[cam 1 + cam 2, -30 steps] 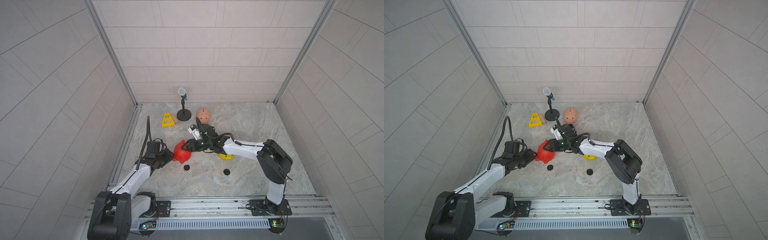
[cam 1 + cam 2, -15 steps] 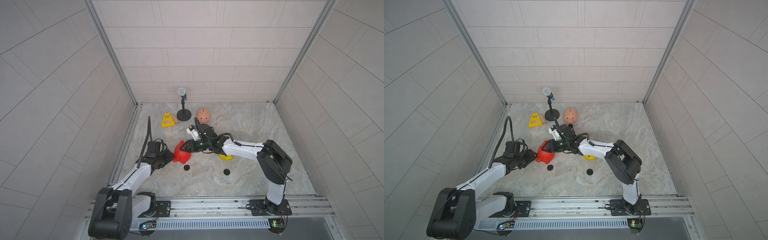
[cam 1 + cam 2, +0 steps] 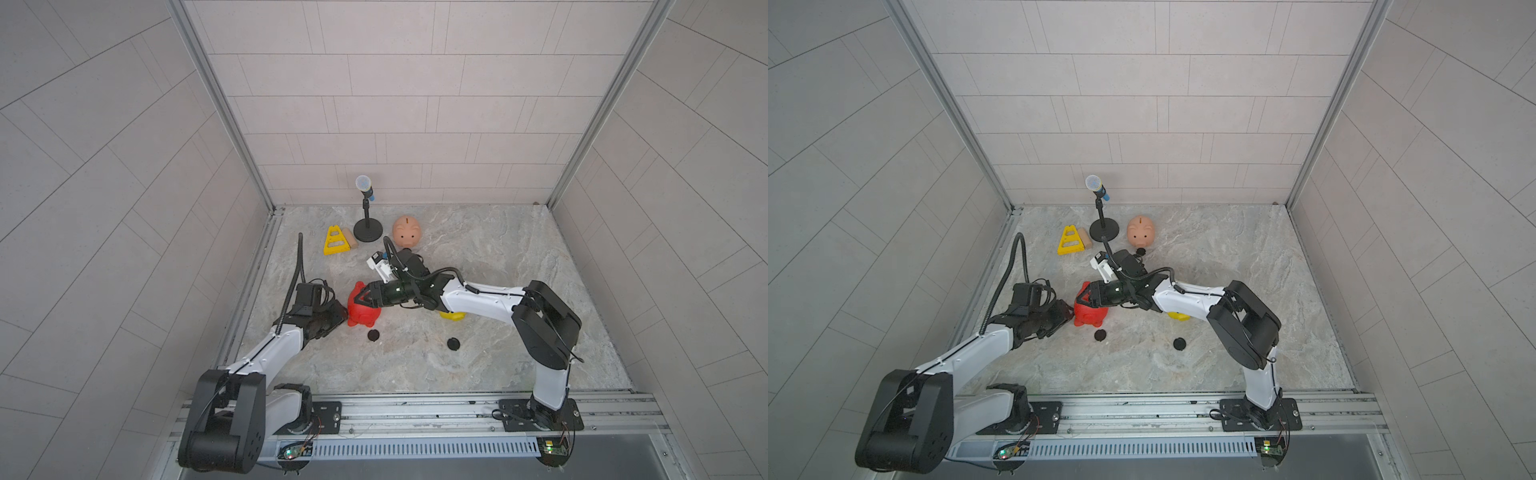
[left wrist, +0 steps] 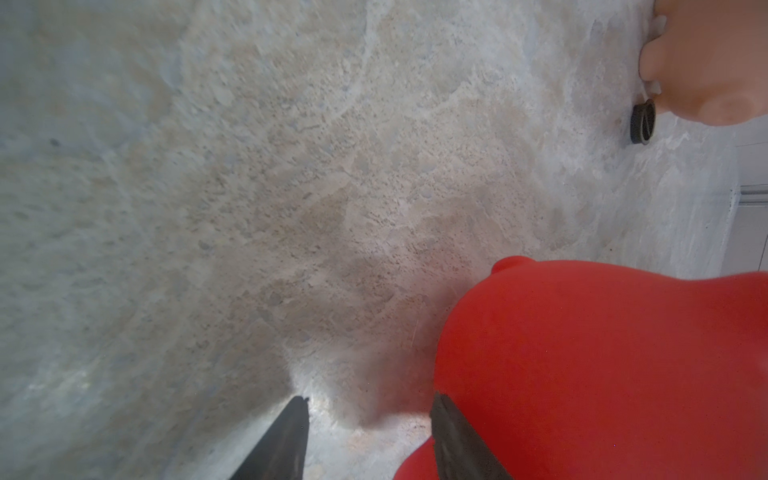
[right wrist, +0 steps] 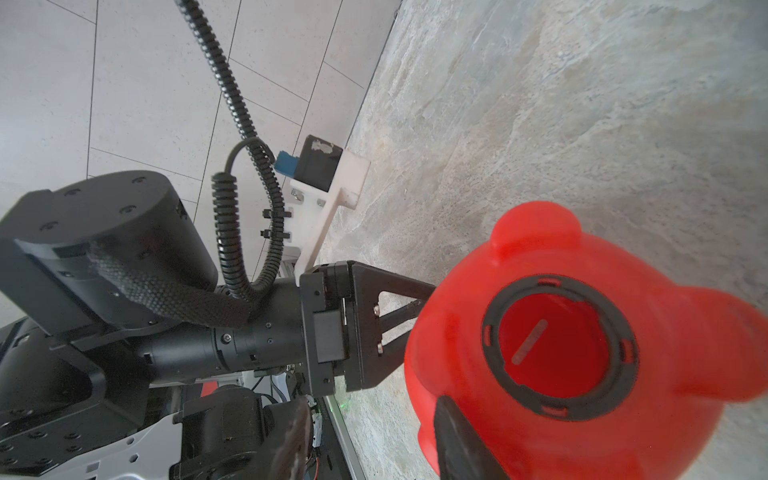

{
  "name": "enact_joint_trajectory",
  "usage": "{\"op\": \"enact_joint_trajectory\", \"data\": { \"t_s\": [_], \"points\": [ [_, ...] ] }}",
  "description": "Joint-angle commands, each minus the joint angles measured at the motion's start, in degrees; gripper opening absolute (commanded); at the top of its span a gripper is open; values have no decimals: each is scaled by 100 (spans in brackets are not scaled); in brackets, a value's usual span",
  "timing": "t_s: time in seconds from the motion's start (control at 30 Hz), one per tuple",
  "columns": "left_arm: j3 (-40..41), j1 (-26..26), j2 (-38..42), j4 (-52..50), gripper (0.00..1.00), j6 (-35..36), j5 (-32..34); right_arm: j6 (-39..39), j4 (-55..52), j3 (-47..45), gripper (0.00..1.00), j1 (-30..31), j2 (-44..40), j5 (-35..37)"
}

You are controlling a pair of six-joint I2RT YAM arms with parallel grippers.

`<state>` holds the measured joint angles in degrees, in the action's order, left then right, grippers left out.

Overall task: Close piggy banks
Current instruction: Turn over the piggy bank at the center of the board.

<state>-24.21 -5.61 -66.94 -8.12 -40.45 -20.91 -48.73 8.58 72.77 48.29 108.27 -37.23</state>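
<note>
One red piggy bank point(image 5: 685, 365), belly hole point(image 5: 557, 345) open

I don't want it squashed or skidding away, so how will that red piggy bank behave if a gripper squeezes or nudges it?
The red piggy bank looks hollow: its open belly hole shows an empty inside, so it is probably light and easily shoved. Its smooth, rounded shell would likely slip in a pinch. With the belly turned sideways, off its feet, it may rock or roll.
</note>
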Motion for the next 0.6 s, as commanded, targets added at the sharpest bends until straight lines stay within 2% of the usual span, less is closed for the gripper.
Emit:
{"op": "enact_joint_trajectory", "data": {
  "t_s": [0.0,0.33,0.57],
  "points": [
    [76,-10,5,93,53,92,87,-12,-36,134,50,55,131,-31],
    [65,-14,157,-181,54,37,385,168,-194,176,50,126,26,-26],
    [50,-1,541,-598,56,-42,829,771,-733,316,51,198,-311,43]
  ]
}}
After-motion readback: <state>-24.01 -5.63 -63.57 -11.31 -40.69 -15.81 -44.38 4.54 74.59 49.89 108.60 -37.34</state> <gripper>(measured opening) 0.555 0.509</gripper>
